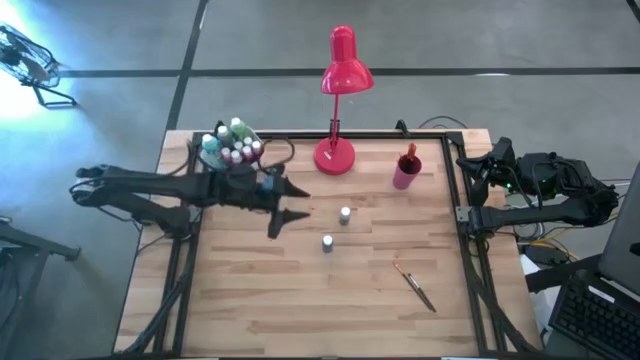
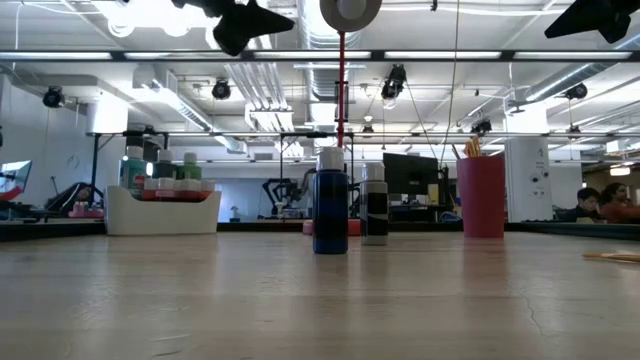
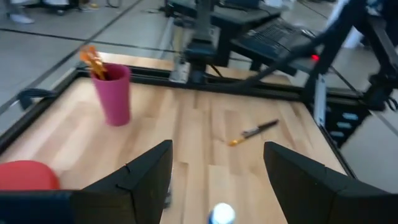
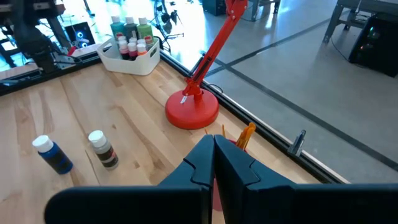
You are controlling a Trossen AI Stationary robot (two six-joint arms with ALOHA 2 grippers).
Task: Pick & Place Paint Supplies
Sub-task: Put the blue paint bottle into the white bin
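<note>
Worktop [image 1: 250,300] is showing as pale wood planks in a black frame, flat and smooth, so round things are likely rolling if tipped.

White tray [image 1: 213,158] is sitting at the far-left corner, rigid plastic with rounded walls, holding a cluster of capped paint bottles. Pink cup [image 1: 406,172] is standing upright right of the red desk lamp [image 1: 338,75], brushes sticking out of its top.

Left gripper [image 1: 290,202] is hovering above the worktop just left of the two loose bottles, fingers partly open, nothing between them. Right gripper [image 4: 214,163] is waiting at the right edge, fingers pressed together, empty.

Blue bottle [image 4: 53,154] and dark bottle [image 4: 103,149] are standing upright mid-worktop, near each other but apart, both white-capped. I'm judging them as small rigid plastic cylinders, light, glossy and a bit slippery, easy to topple. Best hold is across the body just under the cap, squeezing square to the axis.

Loose paintbrush [image 1: 414,287] is lying flat toward the front right, well apart from the bottles. Thin wooden handle with a metal ferrule, stiff and very light; I'd pinch mid-handle, fingers crossing its length.
</note>
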